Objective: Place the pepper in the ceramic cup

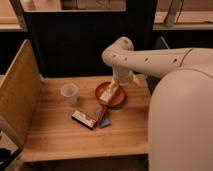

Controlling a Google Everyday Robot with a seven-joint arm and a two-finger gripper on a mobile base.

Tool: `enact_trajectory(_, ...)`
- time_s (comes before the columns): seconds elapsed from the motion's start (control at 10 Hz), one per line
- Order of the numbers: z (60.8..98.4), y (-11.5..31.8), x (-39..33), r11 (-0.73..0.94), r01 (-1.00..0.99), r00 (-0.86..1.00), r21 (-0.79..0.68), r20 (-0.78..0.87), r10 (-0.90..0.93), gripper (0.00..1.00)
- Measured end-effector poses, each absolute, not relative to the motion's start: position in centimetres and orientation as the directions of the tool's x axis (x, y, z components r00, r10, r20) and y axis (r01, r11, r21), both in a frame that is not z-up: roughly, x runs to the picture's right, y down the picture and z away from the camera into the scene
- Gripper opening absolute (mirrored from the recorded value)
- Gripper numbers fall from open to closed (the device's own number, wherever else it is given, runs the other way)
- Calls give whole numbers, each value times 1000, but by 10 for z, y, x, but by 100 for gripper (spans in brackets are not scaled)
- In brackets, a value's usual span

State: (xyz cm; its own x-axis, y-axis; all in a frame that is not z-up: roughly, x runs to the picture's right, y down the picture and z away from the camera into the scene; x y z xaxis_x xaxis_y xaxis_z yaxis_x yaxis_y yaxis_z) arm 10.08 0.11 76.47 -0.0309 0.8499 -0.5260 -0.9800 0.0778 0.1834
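The ceramic cup is small, pale and handleless, and stands upright on the wooden table at the back left of centre. To its right is a wide reddish-brown bowl with a pale object lying in it. I cannot make out a pepper as such. My gripper hangs from the white arm and is still well above the bowl and the pale object.
Two flat snack packets lie in front of the bowl, a red and white one and a blue one. A tan panel stands along the table's left side. The robot's white body fills the right.
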Motion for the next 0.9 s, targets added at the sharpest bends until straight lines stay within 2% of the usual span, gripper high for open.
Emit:
enact_trajectory(0.4,749,37,69,20,-995,-40,97,-579,814,80)
enact_trajectory(0.7,753,46,53,-58,-994,-103,96,-585,804,80)
enact_trajectory(0.9,763,73,29,-59,-994,-103,92,-622,776,80)
